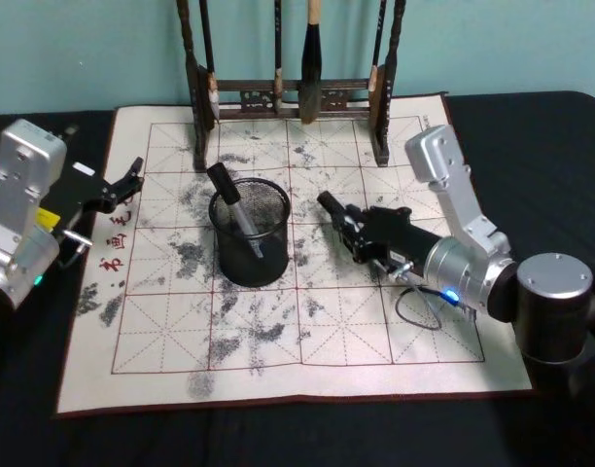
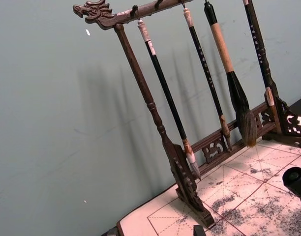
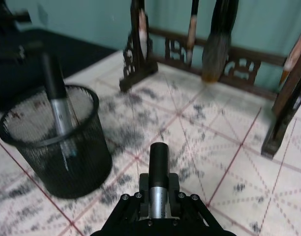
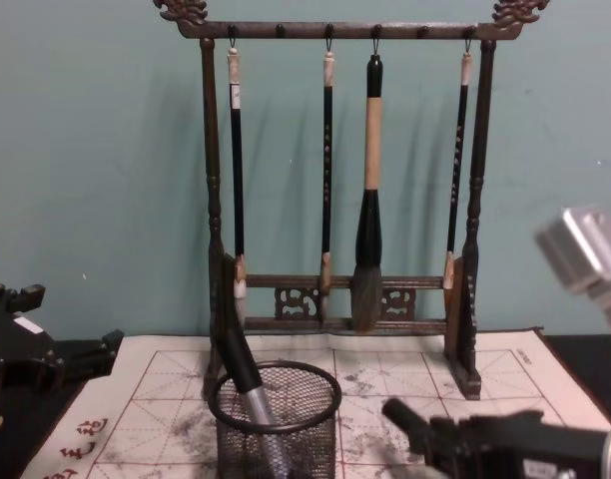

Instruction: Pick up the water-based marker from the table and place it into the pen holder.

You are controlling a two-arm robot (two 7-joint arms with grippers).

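Your right claw [image 3: 159, 186] grasping one black-capped silver marker [image 3: 159, 157], second marker [image 1: 234, 209] in one round mesh cup [image 1: 251, 263], left claw [image 1: 127, 182] seemingly released.

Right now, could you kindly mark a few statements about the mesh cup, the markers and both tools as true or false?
The round black wire-mesh pen holder holds a silver-bodied marker with a black cap. True.
The right tool is shut on a second black-capped marker. True.
The pen holder lies on its side. False: it stands upright on the white red-gridded mat.
The left tool hovers above the pen holder. False: it is by the mat's left edge.
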